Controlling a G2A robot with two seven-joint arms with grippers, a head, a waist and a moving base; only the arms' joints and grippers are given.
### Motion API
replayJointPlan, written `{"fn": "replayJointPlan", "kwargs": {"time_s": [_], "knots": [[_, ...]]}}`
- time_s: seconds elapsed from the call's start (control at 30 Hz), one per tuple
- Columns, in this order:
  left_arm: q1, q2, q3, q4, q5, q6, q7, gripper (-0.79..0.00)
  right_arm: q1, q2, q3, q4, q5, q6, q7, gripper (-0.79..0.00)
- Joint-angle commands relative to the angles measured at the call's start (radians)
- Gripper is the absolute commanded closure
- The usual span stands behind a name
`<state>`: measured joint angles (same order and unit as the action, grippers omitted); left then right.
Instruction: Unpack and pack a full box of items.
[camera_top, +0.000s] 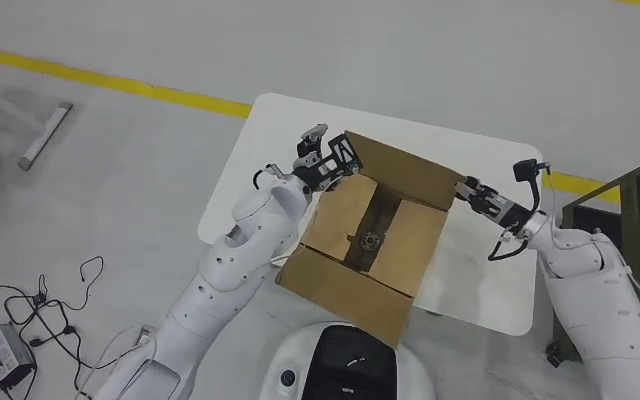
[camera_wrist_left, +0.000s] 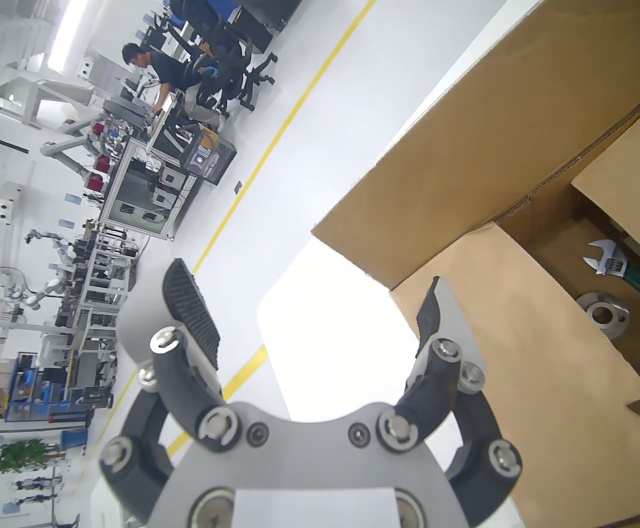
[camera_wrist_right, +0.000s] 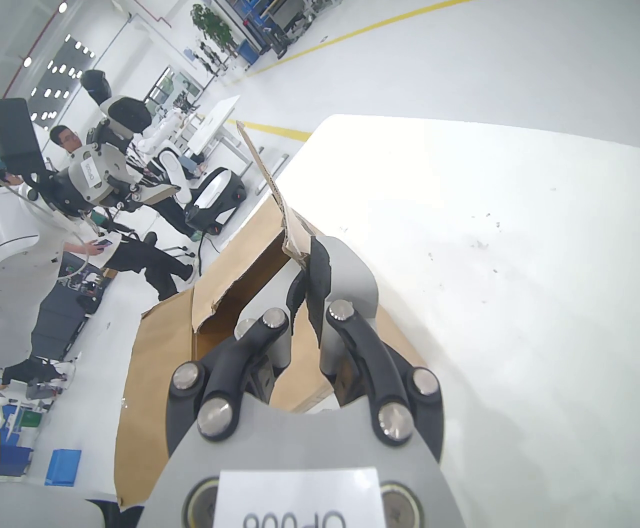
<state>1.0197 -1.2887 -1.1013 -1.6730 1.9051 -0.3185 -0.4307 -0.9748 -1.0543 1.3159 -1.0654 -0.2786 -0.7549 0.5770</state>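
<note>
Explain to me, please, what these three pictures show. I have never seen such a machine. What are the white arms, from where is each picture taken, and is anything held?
It is a robot with two white arms, each ending in a gripper. The top view looks down from a camera above the arms; the other two come from cameras on the wrists. On the white table stands an open cardboard box. Inside lie a wrench and a metal ring. The left gripper hangs by a box corner, fingers open, holding nothing. The right gripper has its fingers shut on the edge of a box flap.
</note>
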Motion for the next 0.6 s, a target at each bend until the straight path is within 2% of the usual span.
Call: {"fn": "replayJointPlan", "kwargs": {"time_s": [0.0,0.23,0.57], "knots": [[0.012,0.001,-0.01,-0.008,-0.014,-0.008,-0.007,-0.785,0.0,-0.001,-0.004,0.02,0.012,0.015,0.004,0.0],[0.028,0.001,-0.012,-0.026,-0.045,-0.061,-0.02,-0.785,0.02,-0.01,-0.038,0.094,-0.003,0.038,-0.022,0.0],[0.03,0.0,-0.006,-0.021,-0.072,-0.131,-0.045,-0.785,0.051,-0.026,-0.09,0.193,-0.024,0.016,-0.064,0.0]]}}
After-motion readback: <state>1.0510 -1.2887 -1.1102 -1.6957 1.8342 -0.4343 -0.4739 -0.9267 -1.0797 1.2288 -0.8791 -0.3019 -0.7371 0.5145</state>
